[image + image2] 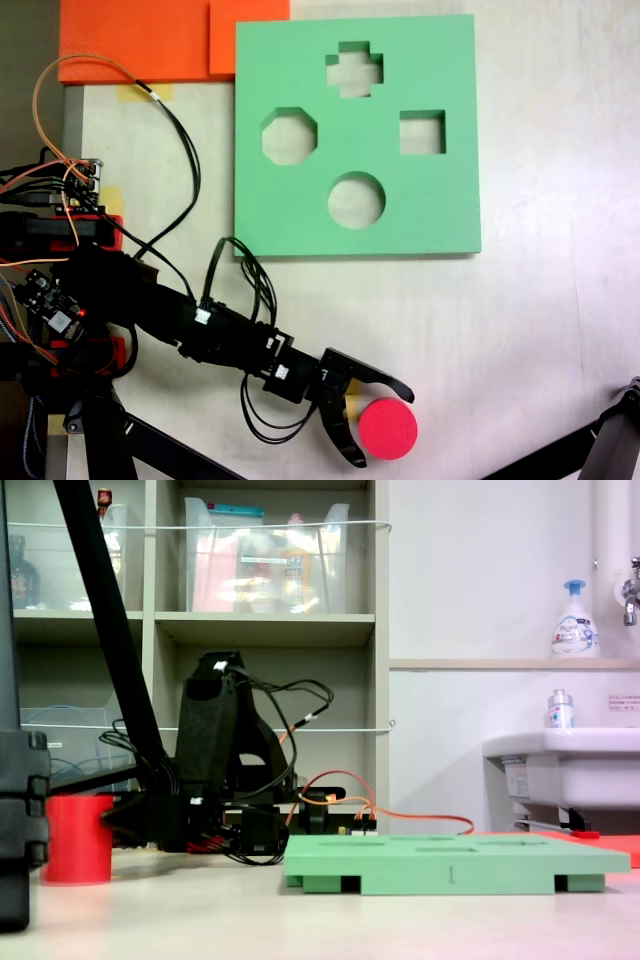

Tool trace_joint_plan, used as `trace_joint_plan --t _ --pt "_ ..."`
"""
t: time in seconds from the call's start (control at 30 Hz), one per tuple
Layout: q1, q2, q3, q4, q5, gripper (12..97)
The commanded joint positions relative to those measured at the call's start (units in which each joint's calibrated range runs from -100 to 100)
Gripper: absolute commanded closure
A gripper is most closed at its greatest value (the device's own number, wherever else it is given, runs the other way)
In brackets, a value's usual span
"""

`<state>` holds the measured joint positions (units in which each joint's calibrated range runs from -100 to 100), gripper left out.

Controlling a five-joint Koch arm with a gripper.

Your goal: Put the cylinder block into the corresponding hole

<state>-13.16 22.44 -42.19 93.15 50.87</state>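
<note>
- From above, a fixed view shows the claw point(384, 426) spread wide around the cylinder point(388, 428), both tips beside it, contact unclear.
- The low fixed view shows the cylinder point(78, 838) upright on the table point(300, 920), left of the board point(455, 865).
- The round hole point(356, 200) lies well apart from it.
- The cylinder is short, bright red, flat-topped.

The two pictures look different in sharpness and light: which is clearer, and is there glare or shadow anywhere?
In a fixed view from above, the light is even and the green foam board is crisp, with pale glare on the table; the pincer casts little shadow. In a fixed view at table level, the red cylinder block looks soft and the near edge is dark and blurred.
</note>
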Motion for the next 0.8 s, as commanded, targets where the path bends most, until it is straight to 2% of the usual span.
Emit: trace_joint_plan --t 0.0,0.33,0.5,0.67,0.77 --pt "0.1 1.0 3.0 2.0 0.3 45.4" --pt "0.1 6.5 8.5 1.6 0.7 46.0" --pt "0.0 6.8 8.5 1.6 0.8 62.6" --pt "0.1 6.3 6.5 1.6 0.9 70.7" --pt "0.1 5.1 5.0 1.7 0.9 71.8"
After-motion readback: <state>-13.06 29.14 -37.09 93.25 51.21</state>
